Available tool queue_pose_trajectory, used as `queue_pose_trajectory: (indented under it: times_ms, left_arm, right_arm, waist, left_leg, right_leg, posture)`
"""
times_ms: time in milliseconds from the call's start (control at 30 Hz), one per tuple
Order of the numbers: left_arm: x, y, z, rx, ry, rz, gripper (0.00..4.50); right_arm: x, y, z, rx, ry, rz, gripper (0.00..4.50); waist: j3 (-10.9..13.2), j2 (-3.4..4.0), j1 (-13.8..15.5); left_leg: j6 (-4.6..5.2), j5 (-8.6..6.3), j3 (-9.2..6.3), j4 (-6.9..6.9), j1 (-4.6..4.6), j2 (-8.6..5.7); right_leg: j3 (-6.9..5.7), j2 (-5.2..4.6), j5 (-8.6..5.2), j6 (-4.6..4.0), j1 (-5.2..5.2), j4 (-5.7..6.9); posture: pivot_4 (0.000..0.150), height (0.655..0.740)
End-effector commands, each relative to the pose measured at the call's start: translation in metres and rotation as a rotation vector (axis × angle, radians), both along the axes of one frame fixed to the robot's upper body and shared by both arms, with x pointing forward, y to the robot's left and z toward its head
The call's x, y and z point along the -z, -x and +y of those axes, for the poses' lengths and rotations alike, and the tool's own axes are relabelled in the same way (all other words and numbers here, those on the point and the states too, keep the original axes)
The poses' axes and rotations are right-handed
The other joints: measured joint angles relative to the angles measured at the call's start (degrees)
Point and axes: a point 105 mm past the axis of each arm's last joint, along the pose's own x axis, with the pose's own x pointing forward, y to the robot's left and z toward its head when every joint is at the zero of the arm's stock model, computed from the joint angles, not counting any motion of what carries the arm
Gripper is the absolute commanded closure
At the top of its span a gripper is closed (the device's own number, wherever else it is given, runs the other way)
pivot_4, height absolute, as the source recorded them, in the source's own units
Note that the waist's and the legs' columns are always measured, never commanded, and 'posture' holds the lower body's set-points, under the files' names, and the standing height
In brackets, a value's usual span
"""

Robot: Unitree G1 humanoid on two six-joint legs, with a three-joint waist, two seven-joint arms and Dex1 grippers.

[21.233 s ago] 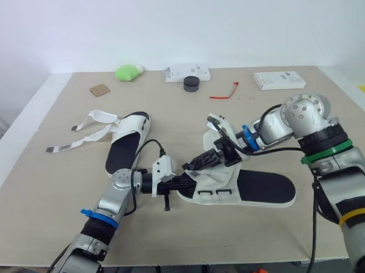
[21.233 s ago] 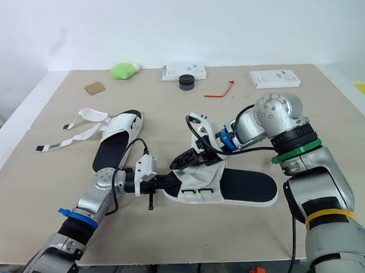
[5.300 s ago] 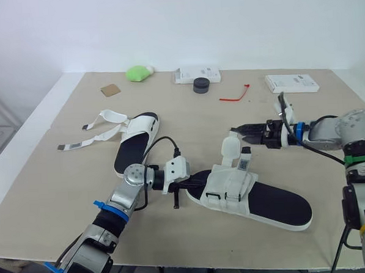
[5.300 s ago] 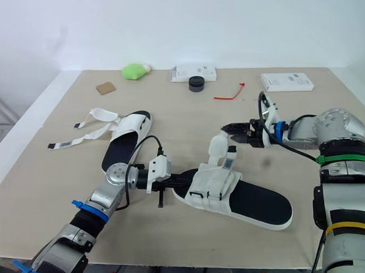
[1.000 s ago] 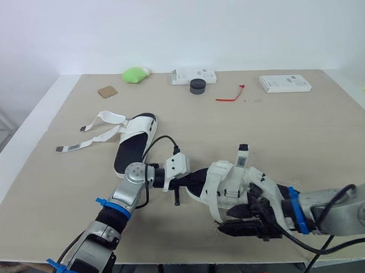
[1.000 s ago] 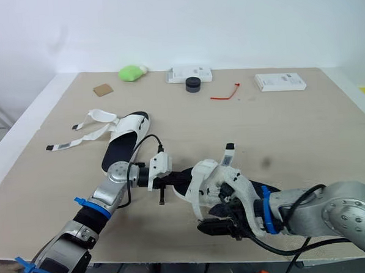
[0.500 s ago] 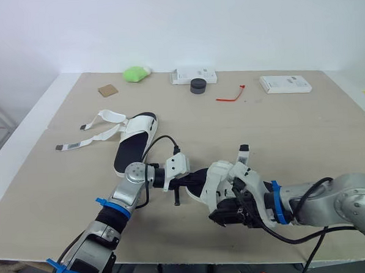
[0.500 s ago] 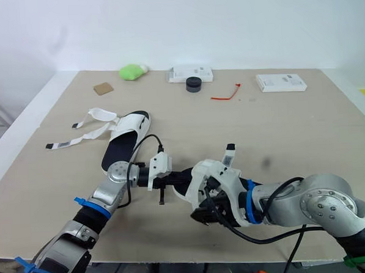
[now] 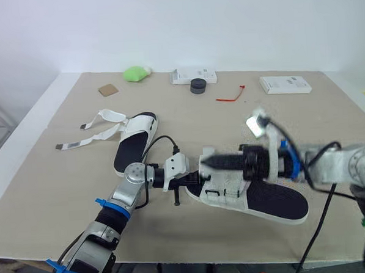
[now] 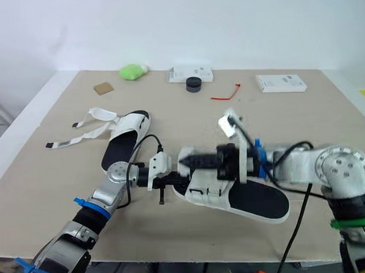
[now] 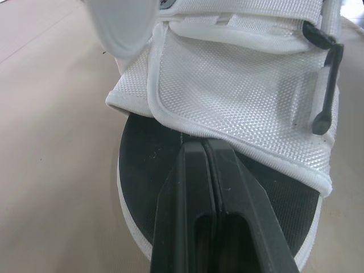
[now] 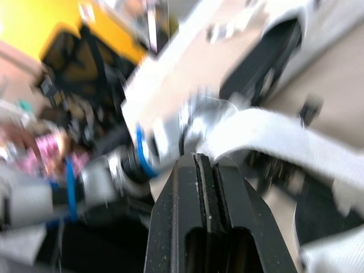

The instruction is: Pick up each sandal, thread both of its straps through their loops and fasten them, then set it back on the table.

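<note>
Two white mesh sandals with black footbeds. The first sandal (image 9: 134, 142), its straps loose and splayed, lies well apart from the left gripper (image 11: 200, 145), beyond it. Left fingers are pressed together, tips touching the second sandal (image 9: 277, 200) at its toe-end footbed. The right gripper (image 9: 206, 162) is pressed together over that upper. A white strap (image 12: 267, 136) sits at its tips; cannot tell if pinched.

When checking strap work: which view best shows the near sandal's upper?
The left wrist view: the near sandal shows its mesh upper and black loop close up. The eye views show its full length, the right gripper across it; the right wrist view, one white strap.
</note>
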Motion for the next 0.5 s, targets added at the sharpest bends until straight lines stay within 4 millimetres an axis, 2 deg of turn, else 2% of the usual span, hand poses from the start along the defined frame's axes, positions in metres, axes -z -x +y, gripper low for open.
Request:
queue_pose_trajectory:
  times_ms: [33, 167, 500]
  left_arm:
    - [0.066, 0.013, 0.022, -0.063, -0.217, 0.183, 4.50]
    - [0.066, 0.013, 0.021, -0.067, -0.212, 0.185, 4.50]
    - [0.065, 0.013, 0.024, -0.079, -0.200, 0.183, 4.50]
  right_arm:
    - [-0.015, -0.008, -0.002, 0.022, -0.038, -0.006, 4.43]
    - [0.020, -0.025, -0.009, 0.155, 0.045, 0.134, 4.43]
    - [0.058, -0.009, -0.022, 0.180, 0.079, 0.259, 4.43]
  waist:
    - [-0.02, 0.14, 0.03]
    - [-0.05, 0.10, 0.08]
    - [-0.06, 0.18, 0.08]
  left_leg:
    - [0.01, 0.01, 0.02, 0.00, 0.00, -0.01]
    - [0.10, 0.06, 0.00, 0.00, -0.03, -0.06]
    - [0.26, 0.12, -0.02, 0.00, -0.06, -0.06]
  right_leg:
    - [0.01, -0.01, 0.04, -0.05, 0.00, 0.00]
    - [0.04, 0.00, 0.22, -0.03, 0.00, 0.02]
    - [0.04, 0.02, 0.27, -0.06, 0.01, 0.05]
  posture:
    - [0.150, 0.7400]
    - [0.150, 0.7400]
    - [0.150, 0.7400]
